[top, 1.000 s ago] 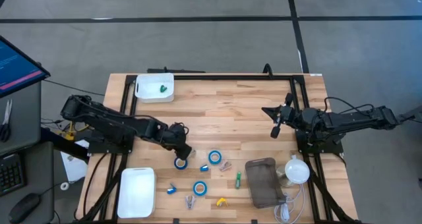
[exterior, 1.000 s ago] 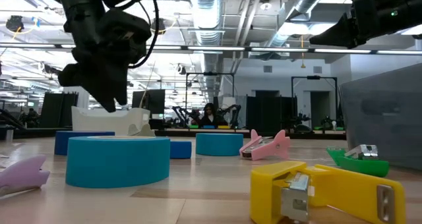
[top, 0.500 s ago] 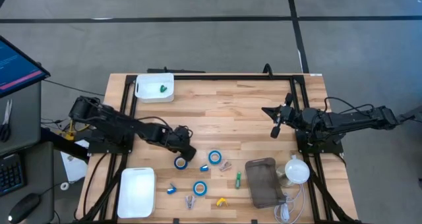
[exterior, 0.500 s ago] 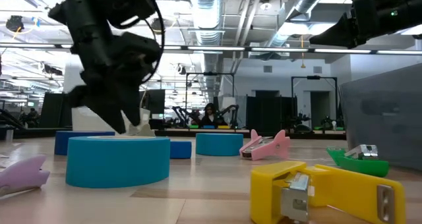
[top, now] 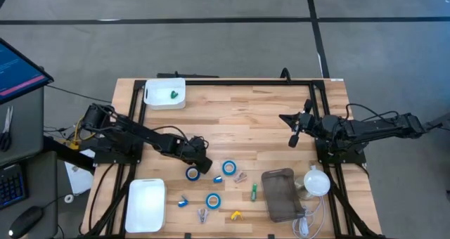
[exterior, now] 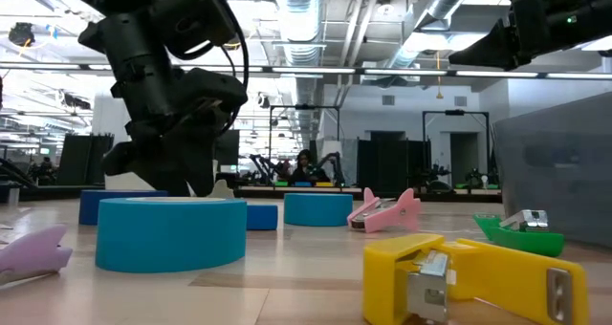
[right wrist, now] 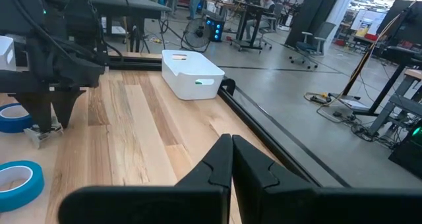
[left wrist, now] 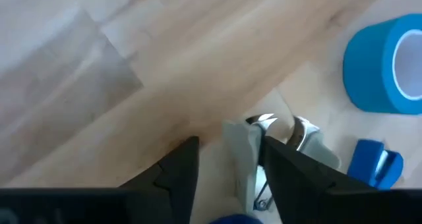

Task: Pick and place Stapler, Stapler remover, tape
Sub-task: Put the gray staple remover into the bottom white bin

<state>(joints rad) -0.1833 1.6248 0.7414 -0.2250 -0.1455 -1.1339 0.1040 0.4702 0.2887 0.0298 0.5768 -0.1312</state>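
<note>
Nearest the bottom edge of the high view, a yellow stapler remover lies on the wooden surface, with a pale purple one to its left and a white tray in the lower left of the frame. Just above them sit a roll of blue tape, a small blue piece and a green stapler remover; a grey tray and a white round object fill the lower right.

Farther up, two more tape rolls lie side by side at centre: one near a pink remover, the other directly at the left tool. That tool is lowered to the surface with its fingers apart, straddling a small pale metal-clipped item; whether they actually touch it is hard to tell from the wrist view.

Higher, right of centre, the right tool hangs above bare wood, its fingers pressed together on nothing.

At the upper left of the surface a white bin holds a small green object.
</note>
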